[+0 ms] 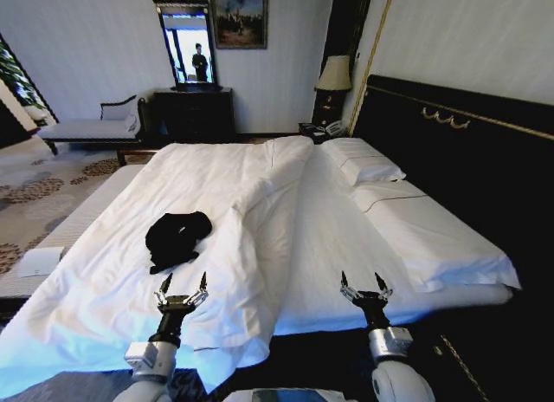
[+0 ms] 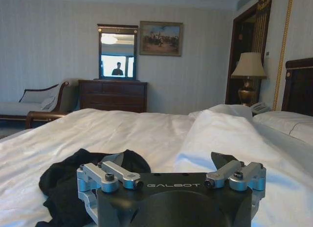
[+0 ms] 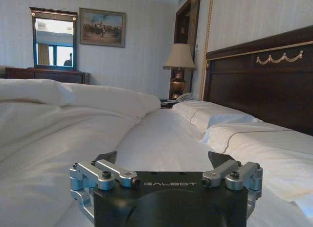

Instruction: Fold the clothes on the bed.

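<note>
The clothes (image 1: 177, 237) are a crumpled black heap lying on the white duvet of the bed (image 1: 286, 211), left of its middle. My left gripper (image 1: 182, 289) hovers open just in front of the heap, nothing between its fingers. In the left wrist view the black clothes (image 2: 63, 180) lie close ahead of the left gripper (image 2: 168, 161). My right gripper (image 1: 364, 283) is open over the bed's near edge, farther right, well away from the clothes. In the right wrist view the right gripper (image 3: 164, 158) faces bare white sheet.
White pillows (image 1: 363, 166) lie against the dark headboard (image 1: 467, 133) on the right. The duvet is bunched in a ridge (image 1: 277, 177) down the bed's middle. A dresser (image 1: 195, 112), a chaise bench (image 1: 91, 125) and a lamp (image 1: 335, 73) stand beyond the bed.
</note>
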Robot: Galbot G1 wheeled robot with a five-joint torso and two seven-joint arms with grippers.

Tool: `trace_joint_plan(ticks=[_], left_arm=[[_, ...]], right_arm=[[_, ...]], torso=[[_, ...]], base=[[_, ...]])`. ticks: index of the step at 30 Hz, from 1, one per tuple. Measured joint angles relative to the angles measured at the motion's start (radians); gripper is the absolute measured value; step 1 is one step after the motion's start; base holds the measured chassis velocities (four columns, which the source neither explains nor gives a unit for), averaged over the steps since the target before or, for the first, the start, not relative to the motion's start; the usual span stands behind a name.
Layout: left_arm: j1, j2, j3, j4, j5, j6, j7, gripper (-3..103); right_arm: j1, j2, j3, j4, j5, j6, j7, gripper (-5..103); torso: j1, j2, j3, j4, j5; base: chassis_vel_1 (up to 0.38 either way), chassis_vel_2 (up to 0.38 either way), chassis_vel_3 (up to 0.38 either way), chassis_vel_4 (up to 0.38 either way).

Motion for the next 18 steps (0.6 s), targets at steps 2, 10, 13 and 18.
trace_joint_plan(ticks=[2, 10, 13, 18], left_arm=[[0.006, -0.002, 0.005, 0.0, 0.005, -0.001, 0.0, 100], [0.01, 0.002, 0.005, 0.0, 0.007, -0.002, -0.001, 100], [0.017, 0.008, 0.005, -0.007, -0.006, 0.004, 0.0, 100], [0.038, 0.025, -0.001, -0.02, -0.02, 0.015, 0.007, 100]], right_arm=[[0.0, 0.002, -0.001, 0.001, 0.001, -0.001, 0.0, 100], [0.0, 0.002, 0.0, 0.002, 0.003, -0.002, 0.001, 100], [0.002, 0.002, -0.002, -0.002, 0.003, -0.003, 0.002, 100], [0.004, -0.005, -0.003, -0.005, 0.014, -0.006, 0.002, 100]], torso=[[0.0, 0.0, 0.0, 0.0, -0.0001], [0.0, 0.0, 0.0, 0.0, 0.0], [0.0, 0.0, 0.0, 0.0, -0.0001], [0.0, 0.0, 0.0, 0.0, -0.0001]], base=[[0.058, 0.123, -0.059, -0.138], [0.049, 0.128, -0.047, -0.137], [0.045, 0.111, -0.059, -0.123], [0.049, 0.126, -0.046, -0.129]])
